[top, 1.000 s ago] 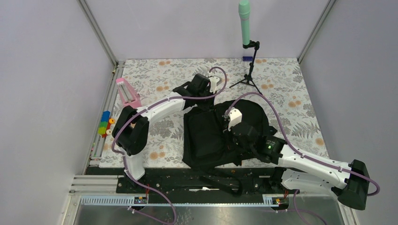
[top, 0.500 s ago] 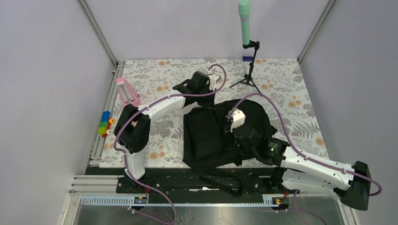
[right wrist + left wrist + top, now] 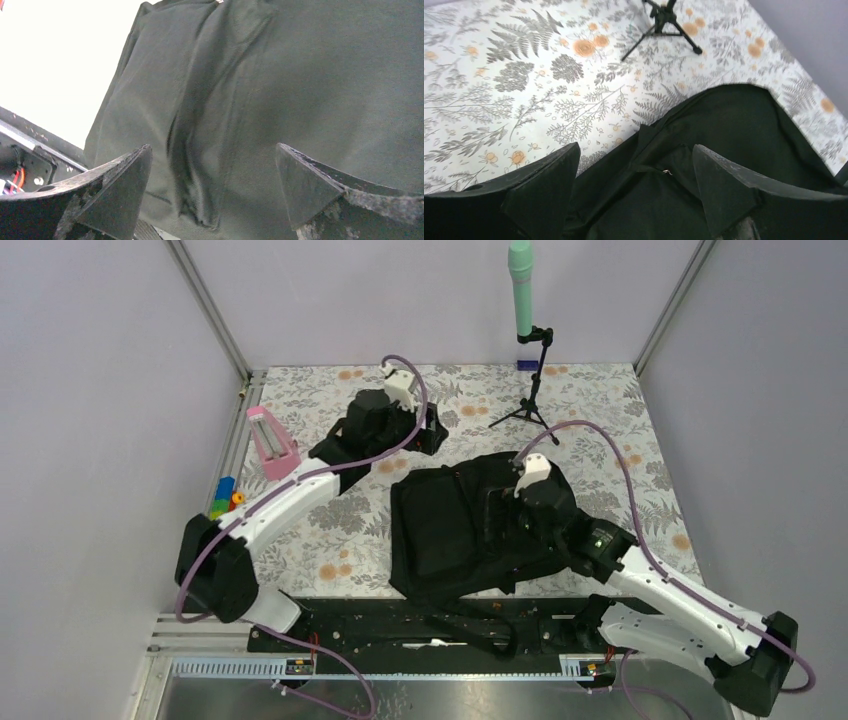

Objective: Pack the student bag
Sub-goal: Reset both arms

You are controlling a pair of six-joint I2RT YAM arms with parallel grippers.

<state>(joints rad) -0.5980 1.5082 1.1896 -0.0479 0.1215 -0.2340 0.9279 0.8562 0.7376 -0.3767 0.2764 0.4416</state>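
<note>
Lilac-grey walls on three sides enclosed a worktop (image 3: 640,490) covered in a leaf-and-flower print.

1. Bag (image 3: 440,530): black and soft. It lay flat at the centre of the top view, reaching down to the lower edge of the print. A zip pull (image 3: 667,172) showed on its upper part in the left wrist view. No books were seen on it.

2. Left tool (image 3: 635,150): jaws stood wide apart and held nothing. It hung over the bag's upper left edge and the bare print beside it. In the top view it sat above and left of the bag.

3. Right tool (image 3: 214,149): jaws stood wide apart, gripping nothing. It was close over creased bag fabric, on the bag's right half in the top view.

4. Tripod (image 3: 530,405): black, standing in the upper right of the print and well apart from the bag. It carried a green cylinder (image 3: 520,285) upright.

5. Pink frame (image 3: 270,440): stood at the left edge of the print.

6. Coloured blocks (image 3: 225,502): blue, green, yellow and red, just below the pink frame.
</note>
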